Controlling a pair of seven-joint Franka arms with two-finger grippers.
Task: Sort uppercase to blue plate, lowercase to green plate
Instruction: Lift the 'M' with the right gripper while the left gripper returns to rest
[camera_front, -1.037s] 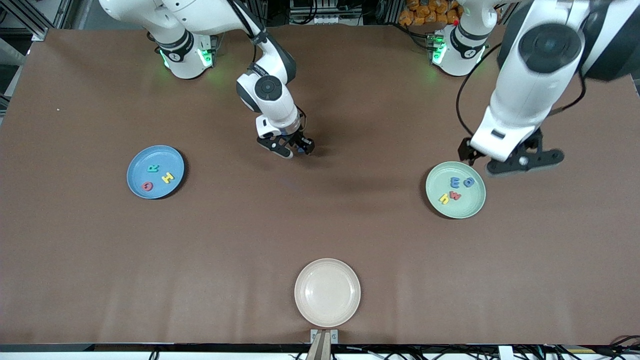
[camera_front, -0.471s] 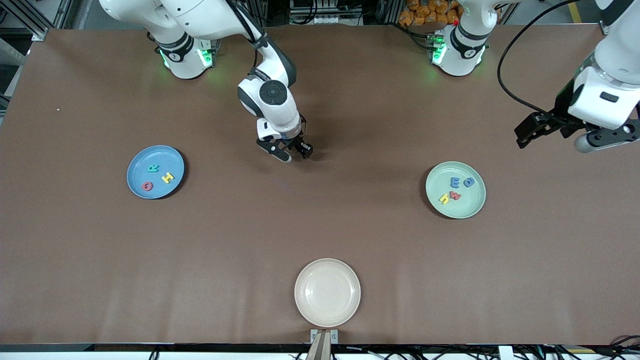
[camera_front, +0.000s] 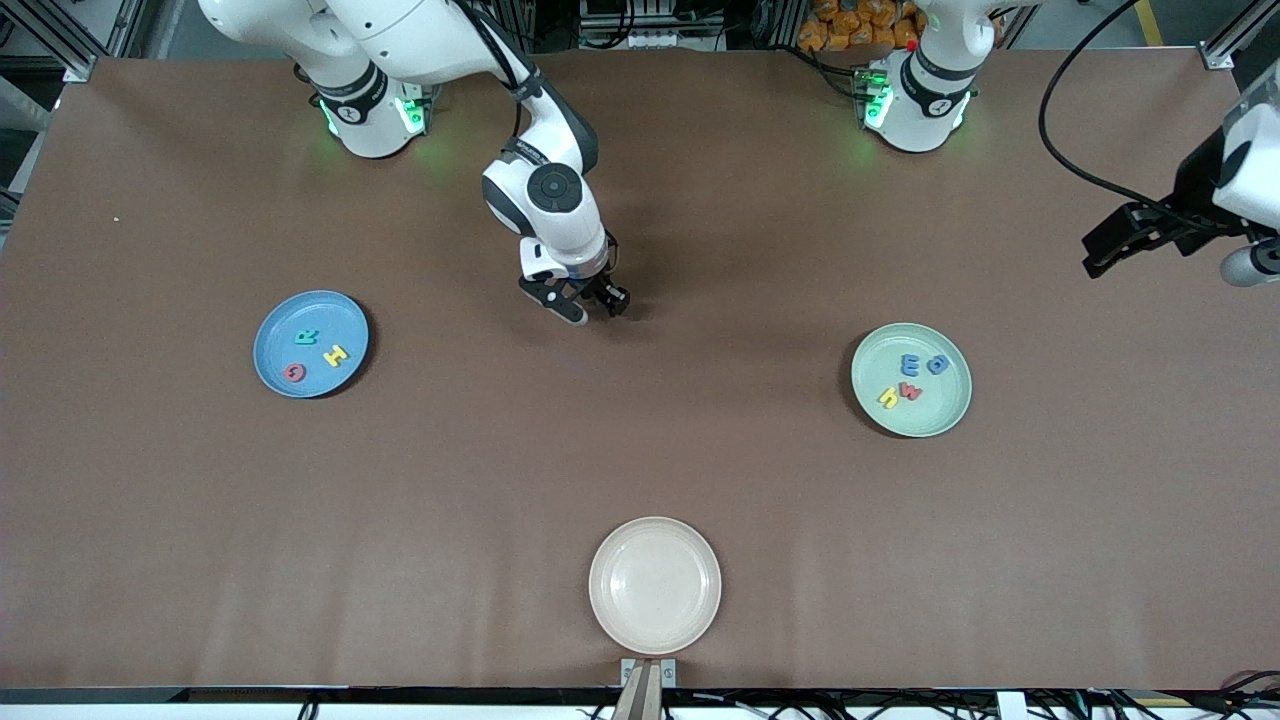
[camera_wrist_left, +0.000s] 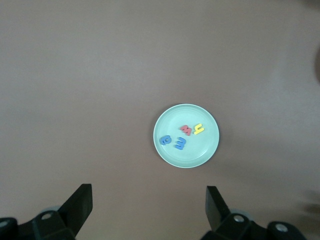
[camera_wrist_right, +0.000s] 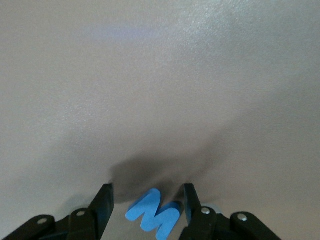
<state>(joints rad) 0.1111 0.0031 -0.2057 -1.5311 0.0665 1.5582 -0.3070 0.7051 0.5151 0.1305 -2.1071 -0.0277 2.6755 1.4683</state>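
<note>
While the left claw (camera_front: 1170, 245) is held spread wide and high over the left arm's end of the tabletop (camera_front: 640, 450), the blue W (camera_wrist_right: 152, 214) lies between the open fingers of the right claw (camera_front: 588, 303), low over the middle. Its long axis is seen running across the gap between the fingers. Three capitals lie in the blue plate (camera_front: 275, 335), four small letters in the green plate (camera_front: 945, 415).
</note>
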